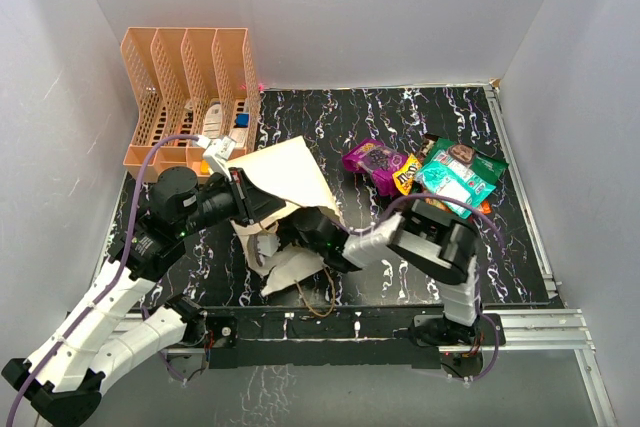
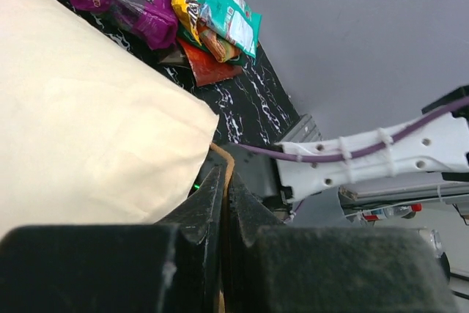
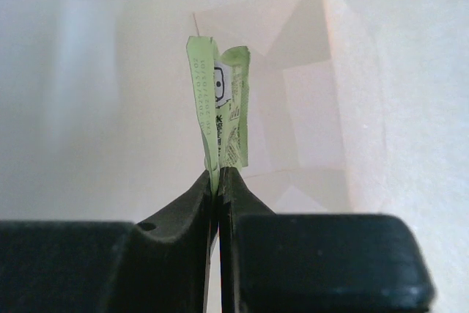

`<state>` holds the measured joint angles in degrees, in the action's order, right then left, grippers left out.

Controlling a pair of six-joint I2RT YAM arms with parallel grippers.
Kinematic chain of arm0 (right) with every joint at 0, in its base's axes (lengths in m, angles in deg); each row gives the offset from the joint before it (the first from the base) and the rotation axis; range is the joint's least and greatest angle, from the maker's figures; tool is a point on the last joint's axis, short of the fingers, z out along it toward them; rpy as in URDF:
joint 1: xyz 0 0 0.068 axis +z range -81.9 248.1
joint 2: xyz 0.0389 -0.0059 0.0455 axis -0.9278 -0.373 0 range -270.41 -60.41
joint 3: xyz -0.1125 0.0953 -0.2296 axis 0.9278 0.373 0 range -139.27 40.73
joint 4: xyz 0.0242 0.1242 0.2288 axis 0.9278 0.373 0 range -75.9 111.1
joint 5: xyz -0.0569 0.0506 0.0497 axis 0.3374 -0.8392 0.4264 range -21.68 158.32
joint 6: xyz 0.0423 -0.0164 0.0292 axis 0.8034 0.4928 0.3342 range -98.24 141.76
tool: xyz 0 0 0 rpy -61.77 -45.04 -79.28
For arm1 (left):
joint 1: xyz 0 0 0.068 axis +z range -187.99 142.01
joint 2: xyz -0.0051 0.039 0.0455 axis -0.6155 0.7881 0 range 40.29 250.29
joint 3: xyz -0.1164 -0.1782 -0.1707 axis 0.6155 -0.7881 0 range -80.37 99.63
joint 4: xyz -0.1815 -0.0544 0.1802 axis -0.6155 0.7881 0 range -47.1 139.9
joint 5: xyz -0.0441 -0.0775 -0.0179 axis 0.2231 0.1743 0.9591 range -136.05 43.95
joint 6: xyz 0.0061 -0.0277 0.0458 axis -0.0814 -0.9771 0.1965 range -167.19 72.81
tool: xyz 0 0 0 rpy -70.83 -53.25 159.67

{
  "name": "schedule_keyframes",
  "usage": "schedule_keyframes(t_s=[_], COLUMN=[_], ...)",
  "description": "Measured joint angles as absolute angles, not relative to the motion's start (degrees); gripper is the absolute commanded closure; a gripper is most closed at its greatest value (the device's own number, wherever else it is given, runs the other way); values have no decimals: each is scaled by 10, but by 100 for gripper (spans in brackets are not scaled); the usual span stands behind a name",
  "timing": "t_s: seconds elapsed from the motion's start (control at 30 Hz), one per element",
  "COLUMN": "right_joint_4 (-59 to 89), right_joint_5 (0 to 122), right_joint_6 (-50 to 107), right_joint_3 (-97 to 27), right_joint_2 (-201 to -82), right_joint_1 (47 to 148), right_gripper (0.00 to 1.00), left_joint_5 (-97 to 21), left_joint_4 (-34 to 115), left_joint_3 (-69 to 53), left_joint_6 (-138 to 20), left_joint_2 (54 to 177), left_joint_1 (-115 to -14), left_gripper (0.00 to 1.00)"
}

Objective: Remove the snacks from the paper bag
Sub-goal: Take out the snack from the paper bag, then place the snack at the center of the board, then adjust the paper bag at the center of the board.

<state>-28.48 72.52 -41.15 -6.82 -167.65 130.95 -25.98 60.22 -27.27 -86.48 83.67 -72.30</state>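
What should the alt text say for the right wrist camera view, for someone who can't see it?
The right gripper is shut on the bottom edge of a light green packet standing upright above its black jaws. The pale, creased inside of the paper bag fills the rest.

Paper bag (image 1: 285, 172): plain cream. Tabletop (image 1: 330, 117): black with white marbling. Far-left rack (image 1: 185, 77): orange. Purple packet (image 1: 370, 159), teal packet (image 1: 450, 187), light-green packet (image 3: 220, 115).
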Motion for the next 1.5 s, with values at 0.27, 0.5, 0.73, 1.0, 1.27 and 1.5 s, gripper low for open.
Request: schedule_keyframes(t_s=[0.27,0.5,0.73,1.0,1.27,1.5], right_joint_4=[-179,-9,210,279,182,212], right_joint_5=[704,724,808,839,1104,1061], right_joint_6=[-282,-103,57,114,71,113], right_joint_3=[46,75,-35,-164,-183,-183], right_joint_2=[-1452,-1183,-1071,-1023,-1103,-1219], right_joint_1=[1373,1378,1375,1376,1341,1066], right_gripper=[93,93,93,93,93,93], left_joint_5=[-283,-308,-339,-390,-371,-303], left_joint_4=[588,587,583,581,529,460], left_joint_3=[-268,-257,-236,-214,-209,-147], left_joint_6=[-877,-888,-914,-959,-1025,-1083], left_joint_2=[857,863,877,890,937,1027], left_joint_1=[-723,-723,-723,-723,-723,-723], left_gripper=[100,100,100,100,100,100])
